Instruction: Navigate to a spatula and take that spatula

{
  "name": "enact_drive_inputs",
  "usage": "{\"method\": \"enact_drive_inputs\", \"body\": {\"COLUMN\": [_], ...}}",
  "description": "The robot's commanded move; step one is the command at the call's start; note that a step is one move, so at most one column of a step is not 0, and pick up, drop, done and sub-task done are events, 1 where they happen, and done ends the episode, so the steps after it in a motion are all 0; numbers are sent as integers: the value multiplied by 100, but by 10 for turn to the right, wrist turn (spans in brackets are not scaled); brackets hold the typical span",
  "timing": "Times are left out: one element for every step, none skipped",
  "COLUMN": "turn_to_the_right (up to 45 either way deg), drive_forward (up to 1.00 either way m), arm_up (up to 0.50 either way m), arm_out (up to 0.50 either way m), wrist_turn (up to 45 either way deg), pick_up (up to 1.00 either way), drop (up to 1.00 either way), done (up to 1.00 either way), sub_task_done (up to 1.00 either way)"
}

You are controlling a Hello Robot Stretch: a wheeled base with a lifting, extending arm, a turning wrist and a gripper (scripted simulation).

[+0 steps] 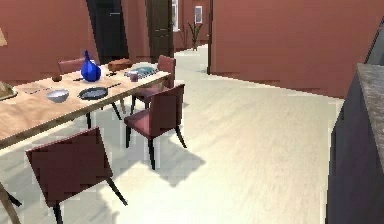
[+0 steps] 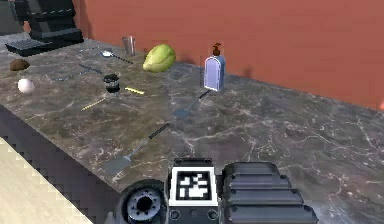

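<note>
Facing a marble tabletop [image 2: 270, 130] where a spatula [image 2: 143, 143] lies near my end effector [image 2: 143, 205], I cannot tell whether it holds anything

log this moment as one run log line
phase: at counter | spatula: flat on it, near front edge | gripper: low in arm side view, holding anything: cannot tell | next: probably reach for spatula

The end effector [image 2: 145, 205] is cut by the arm side view's bottom edge; whether it holds anything cannot be told. A dark appliance [image 2: 45, 20] at the far left corner of the table [image 2: 300, 130] is cropped. Near it, a brown blob [image 2: 20, 65] and a white blob [image 2: 26, 85] are too small to name.
</note>
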Motion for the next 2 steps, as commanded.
{"method": "enact_drive_inputs", "body": {"turn_to_the_right": [0, 0], "drive_forward": [0, 0], "arm_up": [0, 0], "arm_out": [26, 0], "wrist_turn": [0, 450], "pick_up": [0, 0], "drop": [0, 0], "done": [0, 0], "sub_task_done": [0, 0]}}
